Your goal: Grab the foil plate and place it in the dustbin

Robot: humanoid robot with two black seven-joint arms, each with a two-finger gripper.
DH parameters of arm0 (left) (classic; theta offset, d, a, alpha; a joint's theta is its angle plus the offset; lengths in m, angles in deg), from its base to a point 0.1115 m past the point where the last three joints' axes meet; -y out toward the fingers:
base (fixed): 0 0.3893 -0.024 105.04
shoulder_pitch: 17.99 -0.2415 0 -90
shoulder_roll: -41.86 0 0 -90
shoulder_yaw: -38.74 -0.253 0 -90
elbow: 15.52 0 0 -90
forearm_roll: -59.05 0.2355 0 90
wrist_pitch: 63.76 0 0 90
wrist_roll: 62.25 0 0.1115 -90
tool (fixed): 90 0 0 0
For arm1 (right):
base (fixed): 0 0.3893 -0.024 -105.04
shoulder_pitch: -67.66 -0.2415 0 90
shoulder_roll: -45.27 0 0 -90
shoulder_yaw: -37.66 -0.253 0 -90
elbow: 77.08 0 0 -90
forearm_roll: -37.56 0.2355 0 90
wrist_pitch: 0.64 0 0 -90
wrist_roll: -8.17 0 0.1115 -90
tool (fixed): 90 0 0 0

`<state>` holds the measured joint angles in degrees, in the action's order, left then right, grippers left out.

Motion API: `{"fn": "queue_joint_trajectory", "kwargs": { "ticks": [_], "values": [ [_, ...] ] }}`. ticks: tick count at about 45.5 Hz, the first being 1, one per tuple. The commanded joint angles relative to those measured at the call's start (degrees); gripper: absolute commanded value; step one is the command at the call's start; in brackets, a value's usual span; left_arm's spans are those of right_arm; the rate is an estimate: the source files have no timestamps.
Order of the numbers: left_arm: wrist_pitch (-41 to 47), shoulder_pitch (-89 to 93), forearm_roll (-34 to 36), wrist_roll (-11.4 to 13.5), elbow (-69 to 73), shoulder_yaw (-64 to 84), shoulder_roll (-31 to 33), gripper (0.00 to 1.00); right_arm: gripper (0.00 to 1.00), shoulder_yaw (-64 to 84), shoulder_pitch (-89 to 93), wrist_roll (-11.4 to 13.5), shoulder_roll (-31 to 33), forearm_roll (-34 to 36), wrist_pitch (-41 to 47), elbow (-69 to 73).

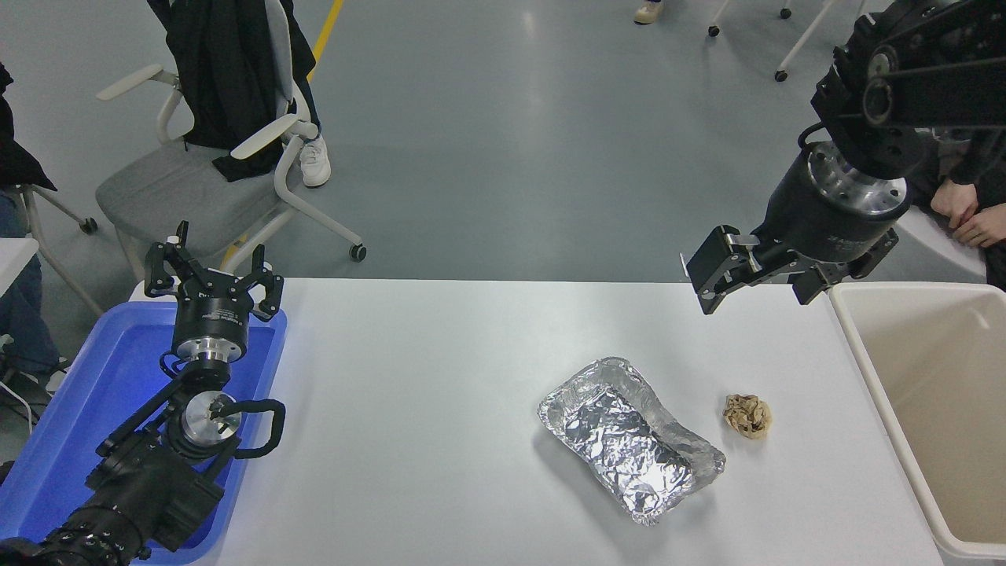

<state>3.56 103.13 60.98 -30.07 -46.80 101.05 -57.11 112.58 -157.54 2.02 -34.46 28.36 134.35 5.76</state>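
Both arms are black. The left arm [134,472] has a silver metal ring below its gripper [214,277], a second silver disc lower down, and a black cable loop at the side. The right arm [896,86] has a round black wrist with a silver flange with small screws, and blocky black fingers [711,271].
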Motion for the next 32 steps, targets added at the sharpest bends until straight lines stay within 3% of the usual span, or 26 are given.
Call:
{"fn": "queue_joint_trajectory", "kwargs": {
  "ticks": [1, 18, 32],
  "values": [
    [0.0, -0.26, 0.09, 0.6, 0.0, 0.0, 0.09, 0.99, 1.0, -0.12, 2.39, 0.0, 0.54, -0.82, 0.01, -1.62],
    [0.0, -0.09, 0.0, 0.17, 0.0, 0.0, 0.09, 0.99, 1.0, -1.26, 6.43, -0.08, 0.72, -0.82, -0.17, -3.12],
    [0.0, -0.09, 0.0, 0.17, 0.0, 0.0, 0.09, 0.99, 1.0, -5.21, 11.0, -0.35, 1.95, 0.24, -8.68, -2.68]
  ]
}}
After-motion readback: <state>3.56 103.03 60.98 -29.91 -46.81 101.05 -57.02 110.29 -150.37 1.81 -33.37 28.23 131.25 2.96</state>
